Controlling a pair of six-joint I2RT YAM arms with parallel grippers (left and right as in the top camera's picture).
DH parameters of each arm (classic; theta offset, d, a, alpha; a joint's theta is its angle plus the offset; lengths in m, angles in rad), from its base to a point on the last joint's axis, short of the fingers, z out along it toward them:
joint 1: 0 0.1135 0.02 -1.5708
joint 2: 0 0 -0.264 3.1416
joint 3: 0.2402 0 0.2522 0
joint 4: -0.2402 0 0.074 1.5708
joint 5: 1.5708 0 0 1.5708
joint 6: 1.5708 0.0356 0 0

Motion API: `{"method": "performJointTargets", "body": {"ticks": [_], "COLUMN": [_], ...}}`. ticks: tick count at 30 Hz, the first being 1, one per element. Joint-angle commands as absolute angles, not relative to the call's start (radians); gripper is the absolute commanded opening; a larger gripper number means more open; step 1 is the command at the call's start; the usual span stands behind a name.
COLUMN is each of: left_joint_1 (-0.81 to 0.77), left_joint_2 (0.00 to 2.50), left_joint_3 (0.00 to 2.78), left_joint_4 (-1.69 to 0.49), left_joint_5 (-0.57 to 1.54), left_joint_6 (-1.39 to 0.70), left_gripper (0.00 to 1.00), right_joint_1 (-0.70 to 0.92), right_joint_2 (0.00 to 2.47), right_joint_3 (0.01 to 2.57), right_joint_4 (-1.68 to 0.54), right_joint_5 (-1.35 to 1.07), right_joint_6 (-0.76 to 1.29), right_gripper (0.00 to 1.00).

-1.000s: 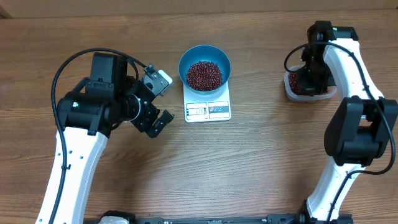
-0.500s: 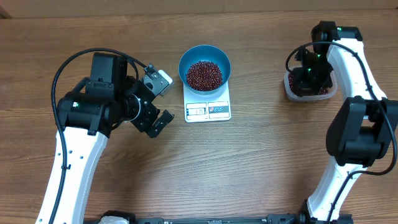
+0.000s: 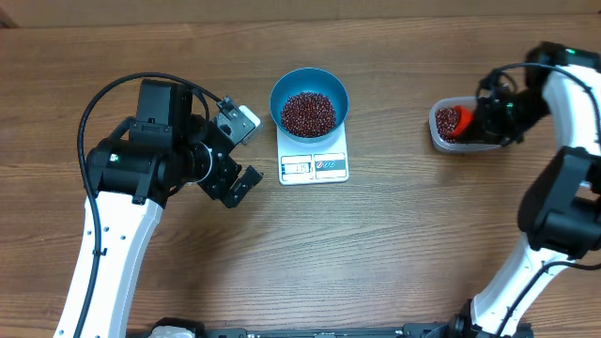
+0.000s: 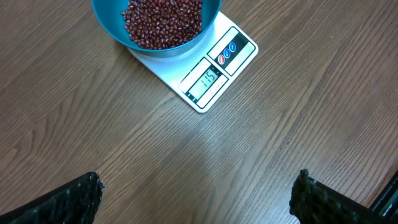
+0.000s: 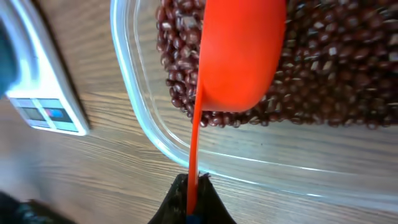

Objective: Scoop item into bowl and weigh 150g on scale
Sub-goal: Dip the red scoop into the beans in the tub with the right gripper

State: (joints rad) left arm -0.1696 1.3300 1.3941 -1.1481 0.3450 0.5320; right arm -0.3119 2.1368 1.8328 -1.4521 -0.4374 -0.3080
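- My right tool [image 5: 189, 208] clamps an orange plastic scoop [image 5: 239, 56], cup over maroon beans [image 5: 336, 81] in a clear plastic tub [image 5: 140, 118].
- My left tool [image 4: 196, 199] gapes empty above the wooden bench [image 4: 186, 149].
- More beans fill the round blue bowl [image 3: 278, 101] on the flat white scale [image 3: 315, 167].

**Robot body.** Two arms of like build: the left arm [image 3: 103, 244] and right arm [image 3: 575, 103] each pair smooth white link shells with bulky black joint housings [image 3: 141, 161]. A thin black cable [image 3: 99, 101] loops outside each arm. A small green light [image 3: 567, 49] glows on the right arm. The left gripper [image 4: 198, 186] has black, rough-textured fingers [image 4: 68, 200] — a pale block [image 3: 242, 119] sits beside them.
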Motion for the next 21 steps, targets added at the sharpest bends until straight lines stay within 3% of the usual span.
{"method": "performJointTargets", "body": {"ticks": [1,21], "left_joint_1": [-0.17,-0.17], "left_joint_2": [1.337,1.337], "left_joint_3": [1.41,1.41], "left_joint_4": [-1.148,-1.148], "left_joint_5": [0.359,0.359], "left_joint_6": [0.554,0.554], "left_gripper": [1.0,1.0], "right_joint_1": [-0.382,-0.567], "right_joint_2": [2.146,2.146], "right_joint_3": [1.83,1.786], "right_joint_4": [-1.46,-1.574], "right_joint_5": [-0.562,-0.801], "right_joint_6": [-0.357,-0.546], "right_gripper": [0.04,0.04]}}
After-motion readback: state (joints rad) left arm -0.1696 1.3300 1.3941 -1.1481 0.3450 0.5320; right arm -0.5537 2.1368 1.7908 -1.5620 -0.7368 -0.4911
